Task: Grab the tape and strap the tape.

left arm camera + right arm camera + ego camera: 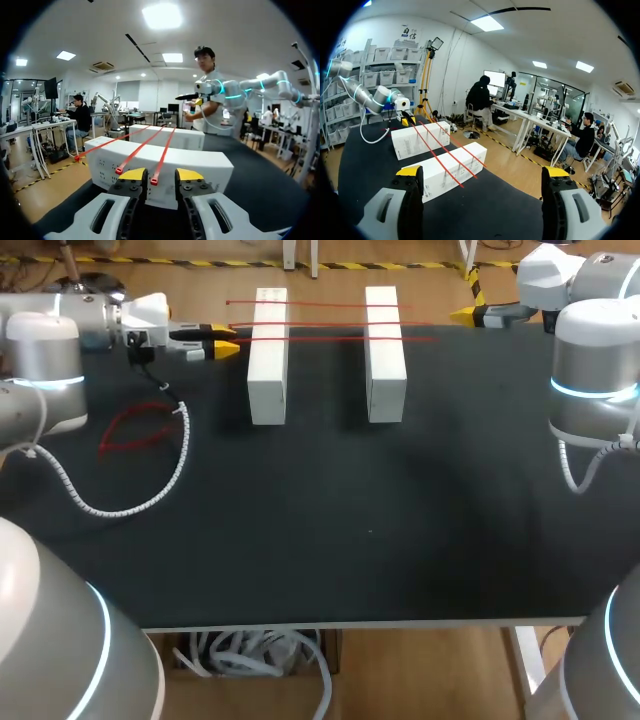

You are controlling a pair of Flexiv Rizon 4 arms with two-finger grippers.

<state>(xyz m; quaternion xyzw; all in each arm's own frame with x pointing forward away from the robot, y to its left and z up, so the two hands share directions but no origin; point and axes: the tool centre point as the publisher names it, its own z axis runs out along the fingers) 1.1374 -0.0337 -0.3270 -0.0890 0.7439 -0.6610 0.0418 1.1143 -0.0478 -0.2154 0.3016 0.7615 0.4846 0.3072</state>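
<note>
Hovering narrowly open, the left gripper [161,176] sits at the near end of one red tape [163,149]; the right gripper [482,172], spread wide, is well apart from it. Three such tapes lie across two white blocks [268,380].

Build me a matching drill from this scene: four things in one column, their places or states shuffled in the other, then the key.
Things
1. left pincer
2. right pincer
3. red straps
4. loose red tape

Places or states
a. lying beside the coiled cable
b. fingers wide apart, off to the side of the blocks
c. laid across both white blocks
d. fingers narrowly apart, close to the strap ends

Pairs: 1-d, 2-b, 3-c, 4-a
</note>
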